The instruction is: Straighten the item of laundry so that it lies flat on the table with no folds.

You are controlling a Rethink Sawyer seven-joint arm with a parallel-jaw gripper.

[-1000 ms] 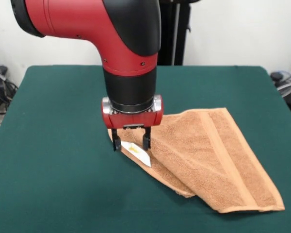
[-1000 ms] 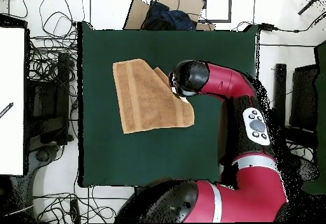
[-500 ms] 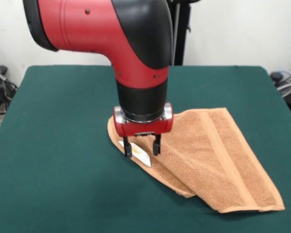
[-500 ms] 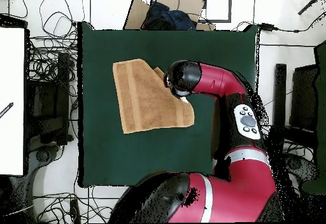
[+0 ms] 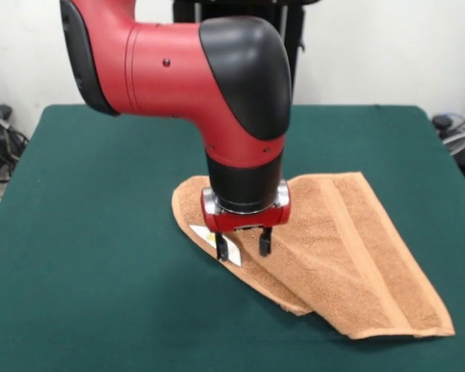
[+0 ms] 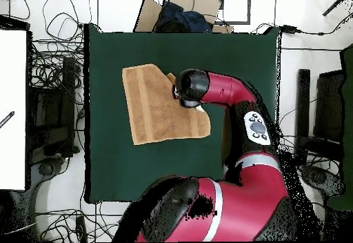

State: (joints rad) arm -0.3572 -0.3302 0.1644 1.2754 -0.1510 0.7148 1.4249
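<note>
Over the table's [image 5: 77,232] green felt, a little left of its middle in the front view, my pincer [image 5: 242,246] hangs with its two tips spread, holding nothing, straddling the folded-over edge of the towel [image 5: 349,248] right beside the small white tag [image 5: 217,242]. Rightward from there the towel lies doubled over on itself, running toward the near right corner. If I close too deep I judge I could pinch both layers together, and then a pull would drag the whole towel instead of opening the fold.

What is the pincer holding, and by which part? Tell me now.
Nothing yet. The pincer is open, poised over the towel right by its white tag.
</note>
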